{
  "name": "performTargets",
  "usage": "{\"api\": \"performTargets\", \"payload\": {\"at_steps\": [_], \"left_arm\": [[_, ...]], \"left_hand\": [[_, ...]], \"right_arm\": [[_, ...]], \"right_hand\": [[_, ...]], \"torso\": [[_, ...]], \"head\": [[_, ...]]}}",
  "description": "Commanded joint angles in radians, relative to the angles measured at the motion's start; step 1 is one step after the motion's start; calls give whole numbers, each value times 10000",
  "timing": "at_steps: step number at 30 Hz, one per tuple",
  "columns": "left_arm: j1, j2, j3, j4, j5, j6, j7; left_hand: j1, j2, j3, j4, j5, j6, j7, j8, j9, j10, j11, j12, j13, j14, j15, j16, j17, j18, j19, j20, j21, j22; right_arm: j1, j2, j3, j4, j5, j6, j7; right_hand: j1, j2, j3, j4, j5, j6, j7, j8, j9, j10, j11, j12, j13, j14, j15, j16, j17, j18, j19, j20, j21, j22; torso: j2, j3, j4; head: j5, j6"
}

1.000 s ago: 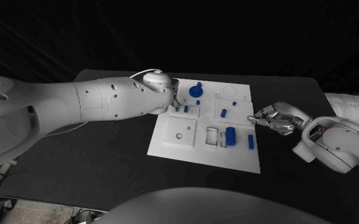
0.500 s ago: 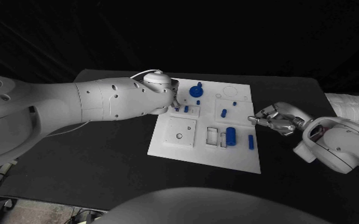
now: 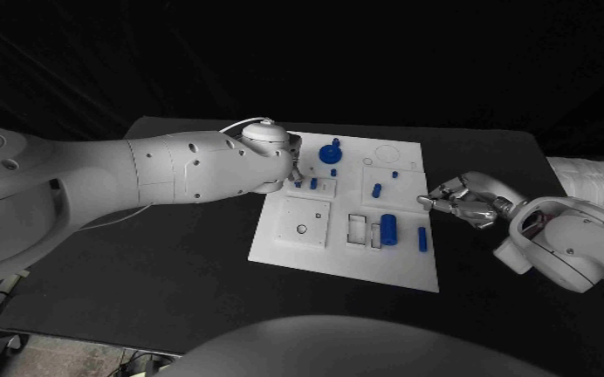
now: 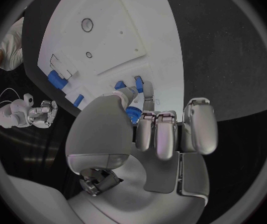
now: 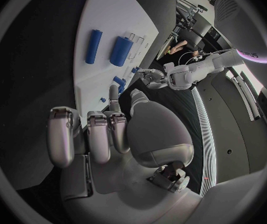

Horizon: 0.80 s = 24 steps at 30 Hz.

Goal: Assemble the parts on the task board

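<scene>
Beside the task board's [image 3: 284, 253] right edge hovers the right robot hand [image 3: 462, 202].

A robotics lab: black-draped table [image 3: 176, 246], white task board [image 3: 284, 246].

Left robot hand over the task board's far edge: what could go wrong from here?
1. The left robot hand has its fingers around a small blue part; the head view hides the contact, so a loose hold could go unnoticed.
2. Upright blue pegs stand close by and could get bumped.
3. The right robot hand sits at the task board edge.
</scene>
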Motion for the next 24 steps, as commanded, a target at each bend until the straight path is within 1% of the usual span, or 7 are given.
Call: {"api": "performTargets", "payload": {"at_steps": [1, 18, 21, 24], "left_arm": [[-58, 32, -15, -6, -12, 311, -739], [-126, 91, -15, -61, 10, 420, -659], [-131, 106, -15, -64, 18, 444, -638], [-135, 118, -15, -78, 21, 458, -624]], "left_hand": [[25, -14, 72, -20, 66, -14, -37, 48, 3, 737, -84, -90, 2168, 1034, -55, 25, 2632, 86, 137, -52, -64, 1985], [22, -23, 79, -22, 63, -29, -28, 40, 0, 726, -79, -107, 2153, 1034, -53, 25, 2632, 88, 132, -52, -77, 1982], [9, -40, 78, -20, 46, -40, -20, 35, -1, 719, -73, -119, 2142, 1034, -49, 25, 2632, 90, 127, -50, -89, 1978], [-53, -72, 58, 11, -50, -66, -2, 20, -7, 714, -57, -128, 2135, 1034, -38, 25, 2632, 89, 123, -42, -101, 1977]], "right_arm": [[-9, -1, -1, 13, -82, 46, 85], [-9, 4, -1, 7, -82, 71, 69], [-9, 12, -1, 2, -82, 79, 66], [-9, 19, -1, -3, -82, 86, 65]], "right_hand": [[73, 0, -56, 14, 65, -47, 20, -56, -7, 1060, 91, 38, 2632, 1062, 53, 34, 2634, 117, -58, 21, -39, 2081], [88, -5, -65, 13, 69, -35, 21, -58, -5, 1060, 92, 38, 2632, 1062, 55, 34, 2634, 116, -55, 23, -38, 2082], [98, -6, -66, 10, 74, -31, 19, -60, -5, 1060, 92, 38, 2632, 1062, 56, 34, 2634, 117, -58, 24, -41, 2081], [98, -6, -66, 10, 74, -31, 19, -60, -5, 1060, 92, 38, 2632, 1062, 56, 34, 2634, 117, -58, 24, -41, 2081]], "torso": [[2, 0, 0], [7, -1, 0], [4, -1, 1], [-1, -2, -2]], "head": [[0, -1], [29, -1], [23, -1], [32, -1]]}}
